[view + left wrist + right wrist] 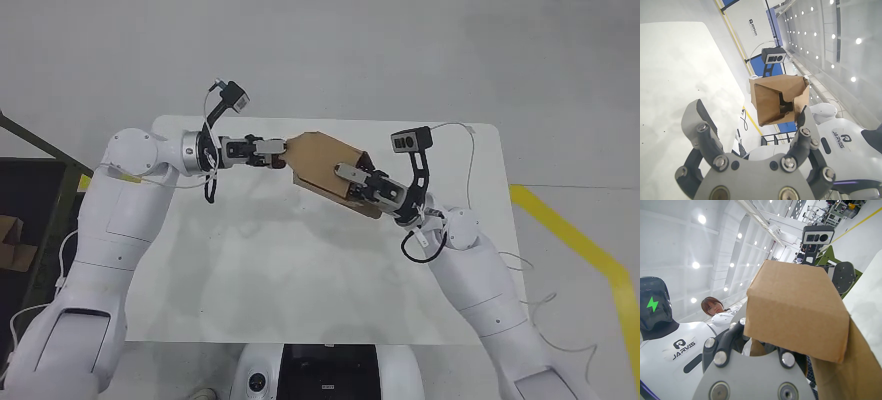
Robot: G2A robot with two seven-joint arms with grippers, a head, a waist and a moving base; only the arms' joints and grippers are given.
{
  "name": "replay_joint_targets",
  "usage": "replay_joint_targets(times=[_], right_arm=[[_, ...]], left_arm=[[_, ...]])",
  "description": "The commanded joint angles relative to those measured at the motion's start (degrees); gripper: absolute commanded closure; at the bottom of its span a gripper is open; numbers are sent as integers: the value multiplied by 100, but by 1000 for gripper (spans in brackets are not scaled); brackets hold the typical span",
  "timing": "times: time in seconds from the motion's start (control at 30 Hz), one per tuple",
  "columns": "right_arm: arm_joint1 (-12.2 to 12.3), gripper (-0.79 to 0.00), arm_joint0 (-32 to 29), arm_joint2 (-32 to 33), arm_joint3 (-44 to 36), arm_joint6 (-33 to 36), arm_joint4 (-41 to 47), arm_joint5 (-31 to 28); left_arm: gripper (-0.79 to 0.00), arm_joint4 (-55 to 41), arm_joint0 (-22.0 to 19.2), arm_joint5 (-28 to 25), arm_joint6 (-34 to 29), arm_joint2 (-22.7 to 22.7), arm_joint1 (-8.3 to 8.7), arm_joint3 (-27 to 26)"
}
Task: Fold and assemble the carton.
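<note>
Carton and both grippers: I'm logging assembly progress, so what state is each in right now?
carton, lifted off the table, squared into a box, one end still open with its top flap sticking out.
left gripper, open, one fingertip at a carton flap.
right gripper, shut on the carton.

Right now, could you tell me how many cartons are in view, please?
1: the carton, held above the table by the right gripper, left gripper beside it. A brown piece off-table may be another.

Matt brown cardboard carton (322, 160) (ragged edges), smooth white table (250, 262)
</note>
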Motion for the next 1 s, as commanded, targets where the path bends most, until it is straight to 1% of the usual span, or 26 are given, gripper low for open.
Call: replay_joint_targets(times=[0.0, 0.4, 0.97], right_arm=[[-6, 0, 12, -18, -5, -9, 0, 5], [-31, 0, 45, -72, 33, -7, -5, 15], [-60, 0, 18, -110, 82, -67, 15, 20]], left_arm=[[-785, 9, -37, -15, 6, 77, -13, 17], [-785, 158, -194, -88, 39, 299, -37, 174], [-785, 139, -111, -66, 39, 364, -10, -11]])
